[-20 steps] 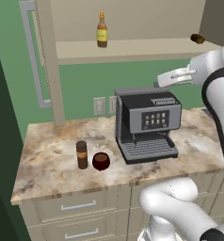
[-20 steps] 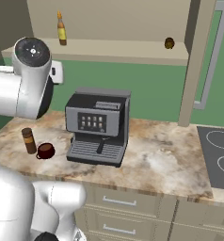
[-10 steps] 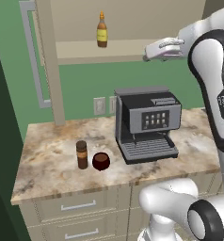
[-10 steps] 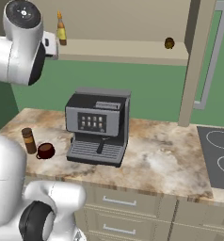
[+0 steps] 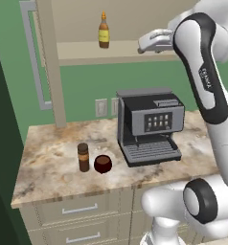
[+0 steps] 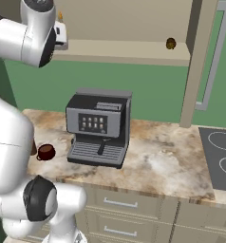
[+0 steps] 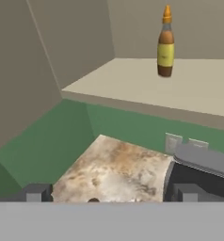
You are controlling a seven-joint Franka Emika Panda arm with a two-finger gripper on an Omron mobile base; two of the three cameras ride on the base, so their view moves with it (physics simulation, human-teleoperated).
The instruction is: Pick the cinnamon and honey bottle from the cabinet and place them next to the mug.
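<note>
The honey bottle (image 5: 103, 31) stands upright on the cabinet's shelf board (image 5: 82, 51), and in the hand view the honey bottle (image 7: 165, 42) is ahead and a little right, well beyond the fingertips (image 7: 36, 192). My gripper (image 5: 141, 47) is open and empty at shelf height, right of the bottle and apart from it; in the hand view the gripper (image 7: 111, 193) has its tips spread wide. Down on the counter the cinnamon jar (image 5: 83, 157) stands close to the left of the mug (image 5: 102, 163). The mug (image 6: 46, 152) also shows beside my arm.
A black coffee machine (image 5: 149, 124) sits on the marble counter (image 5: 49, 162) right of the mug. The cabinet door with its grey bar handle (image 5: 32, 52) is swung open at the left. A small dark round object (image 6: 170, 44) lies on the shelf's right end. A stovetop (image 6: 221, 156) is further right.
My arm has lifted the open gripper from just above the coffee machine up to shelf level and leftward, closer to the honey bottle. Nothing else has moved.
</note>
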